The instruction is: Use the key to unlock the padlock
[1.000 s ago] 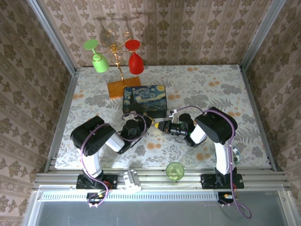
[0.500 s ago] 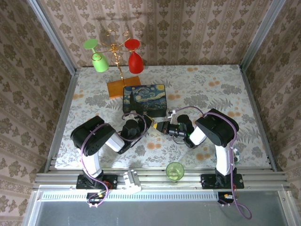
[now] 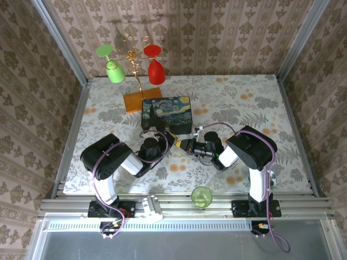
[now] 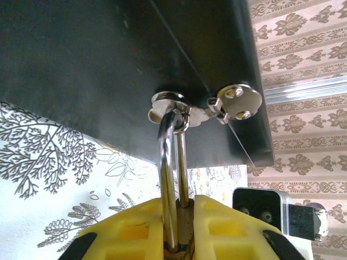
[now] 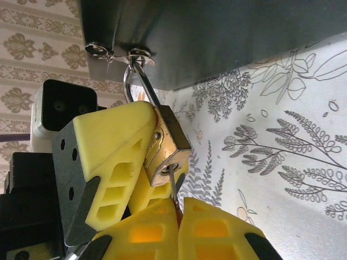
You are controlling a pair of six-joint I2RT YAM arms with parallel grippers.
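Note:
The dark blue painted box [image 3: 166, 114] stands mid-table. From its silver clasp [image 4: 169, 101] the small brass padlock [image 5: 169, 142] hangs by its thin shackle [image 4: 169, 157]. My left gripper [image 4: 180, 205] is shut on the padlock body, with a yellow finger [image 5: 111, 143] on each flat side. My right gripper [image 5: 178, 210] is shut on the key [image 5: 172, 181]. The key's thin silvery blade reaches from between the fingertips into the keyhole on the padlock's bottom face. Seen from above, the left gripper [image 3: 172, 140] and right gripper [image 3: 184, 145] meet just in front of the box.
A gold rack on a wooden base [image 3: 142, 100] holds a green glass [image 3: 114, 70] and a red glass [image 3: 156, 70] behind the box. Another green glass [image 3: 201, 196] stands at the near edge between the arm bases. Patterned walls close in the table.
My right gripper has crept a little to the left, closer to the padlock. The left gripper and the box have stayed put.

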